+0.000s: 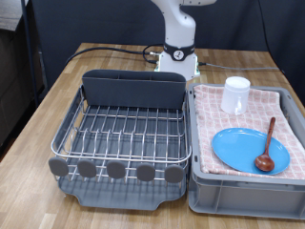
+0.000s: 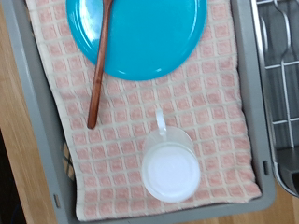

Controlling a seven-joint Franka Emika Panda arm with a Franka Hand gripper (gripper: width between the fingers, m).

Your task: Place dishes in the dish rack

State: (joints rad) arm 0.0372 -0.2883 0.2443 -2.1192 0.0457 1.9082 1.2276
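Observation:
The bright-blue plate lies flat on the pink checkered cloth in the grey bin; it also shows in the wrist view. The reddish-brown wooden spoon lies across the plate's edge, partly on the cloth, and shows in the wrist view. The white mug stands upside down on the cloth beyond the plate, its handle towards the plate in the wrist view. The silver wire dish rack holds no dishes, at the exterior view's left; its edge shows in the wrist view. The gripper is not in view; the wrist camera looks down from above the bin.
The grey bin with the checkered cloth stands right beside the rack on a wooden table. The rack's tall grey caddy is at its far end. The robot's white base and a cable stand behind both.

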